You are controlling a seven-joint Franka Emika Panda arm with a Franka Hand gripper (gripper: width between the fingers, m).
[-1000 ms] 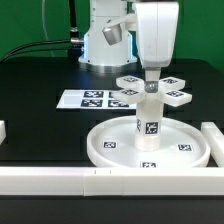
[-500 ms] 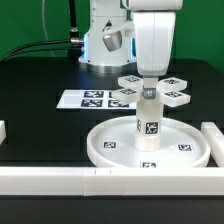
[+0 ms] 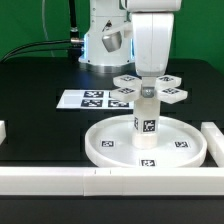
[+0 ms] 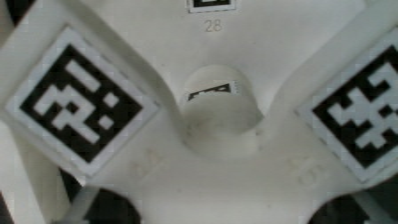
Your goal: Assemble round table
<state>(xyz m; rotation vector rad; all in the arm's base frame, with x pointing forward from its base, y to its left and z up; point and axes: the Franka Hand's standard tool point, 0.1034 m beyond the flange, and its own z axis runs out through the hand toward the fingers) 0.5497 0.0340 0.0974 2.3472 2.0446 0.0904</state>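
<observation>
The black table point(image 3: 40, 75) carried everything, and the large rimmed round disc point(image 3: 110, 135) serves here as the landmark. The disc lay flat near the front of the table, its rim raised and tags showing on its floor. Long white bars point(image 3: 60, 178) ran just in front of the disc and beside it on the exterior view's right. The marker board point(image 3: 85, 99) lay flat behind the disc, toward the exterior view's left.

The short cylindrical leg point(image 3: 147, 125) stood upright at the middle of the disc, a tag on its side. On top of the leg sat the four-armed cross-shaped foot point(image 3: 172, 94), its arms spread level above the disc, each bearing a tag. In the wrist view the foot point(image 4: 214, 110) filled the picture, tagged arms radiating from the hub.

The gripper point(image 3: 148, 80) came straight down over the disc's centre onto the hub of the foot. Its fingers were clenched on the hub.
</observation>
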